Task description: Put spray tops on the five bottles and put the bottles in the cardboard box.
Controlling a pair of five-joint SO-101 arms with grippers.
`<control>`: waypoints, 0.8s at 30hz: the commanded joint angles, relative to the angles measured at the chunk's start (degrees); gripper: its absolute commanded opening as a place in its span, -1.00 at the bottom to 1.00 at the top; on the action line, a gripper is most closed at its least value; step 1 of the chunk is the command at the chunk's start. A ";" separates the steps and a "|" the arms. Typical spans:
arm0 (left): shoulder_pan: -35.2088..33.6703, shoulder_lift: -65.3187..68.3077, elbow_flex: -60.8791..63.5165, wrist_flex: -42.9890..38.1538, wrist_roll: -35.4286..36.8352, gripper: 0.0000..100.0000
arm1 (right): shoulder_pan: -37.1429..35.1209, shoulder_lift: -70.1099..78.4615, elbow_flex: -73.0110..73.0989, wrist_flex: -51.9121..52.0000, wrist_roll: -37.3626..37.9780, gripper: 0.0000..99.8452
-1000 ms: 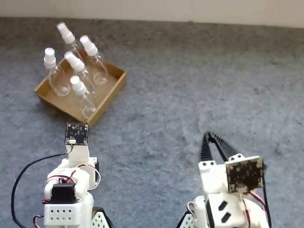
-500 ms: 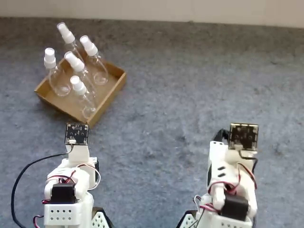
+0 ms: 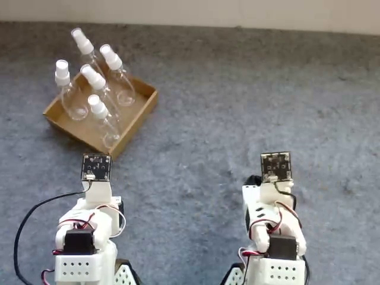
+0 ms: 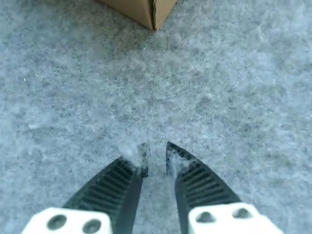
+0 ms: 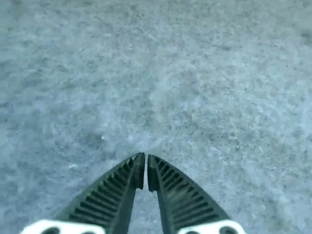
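Right gripper, fingers together and empty, has folded back toward my base within the last second. My left gripper, narrowly apart, hangs near the shallow brown cardboard box. Five clear plastic bottles with white spray tops sit inside it, so I judge the task complete. Grey carpet lies between my arms and the box.

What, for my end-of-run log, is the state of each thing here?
cardboard box, open-topped, holding all five bottles.
bottles, inside the box, each with its spray top on.
left gripper, empty, fingers slightly apart, over the carpet.
right gripper, empty, fingers shut, over the carpet.
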 commanded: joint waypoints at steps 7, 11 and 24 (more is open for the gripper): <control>-0.66 -0.57 1.19 0.26 0.70 -0.99 | -6.29 -0.84 8.84 15.87 0.09 -0.98; -0.66 -0.57 1.19 0.26 0.79 -0.99 | -4.62 -0.75 8.84 15.60 -10.64 -0.98; -0.66 -0.57 1.19 0.26 0.79 -0.99 | -4.53 -0.84 8.84 15.60 -13.01 -0.98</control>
